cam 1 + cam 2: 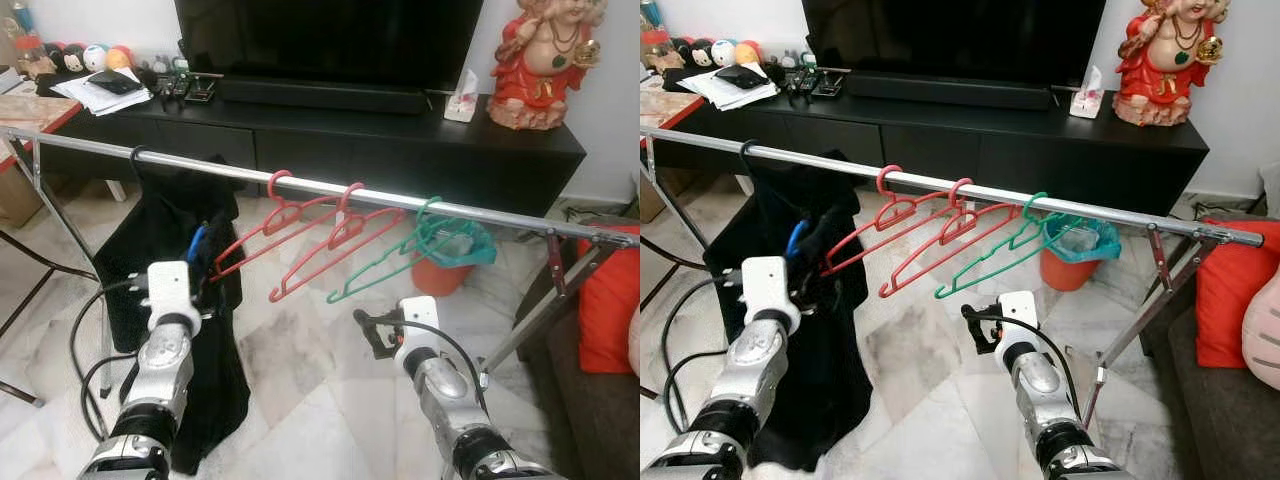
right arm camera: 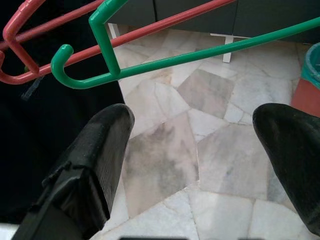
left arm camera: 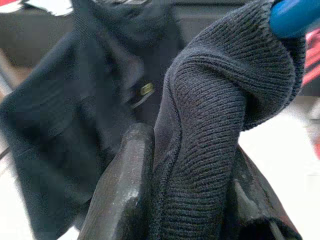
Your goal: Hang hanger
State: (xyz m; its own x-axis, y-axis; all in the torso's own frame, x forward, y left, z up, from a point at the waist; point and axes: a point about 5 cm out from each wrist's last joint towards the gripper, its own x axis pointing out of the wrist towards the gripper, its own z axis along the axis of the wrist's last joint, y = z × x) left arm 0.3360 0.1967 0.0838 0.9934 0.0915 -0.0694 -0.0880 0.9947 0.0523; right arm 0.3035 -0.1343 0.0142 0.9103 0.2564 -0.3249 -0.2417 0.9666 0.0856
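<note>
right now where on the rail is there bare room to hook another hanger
Bare rail lies between the black garment and the first red hanger, and right of the green hanger up to the frame joint. The three hangers crowd the middle.

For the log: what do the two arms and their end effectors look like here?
Both arms are silver, jointed metal with rounded segments and a white block at each wrist. Black cables loop from the left arm and run along the right arm. The left end effector and the right end effector each have two long black fingers.
</note>
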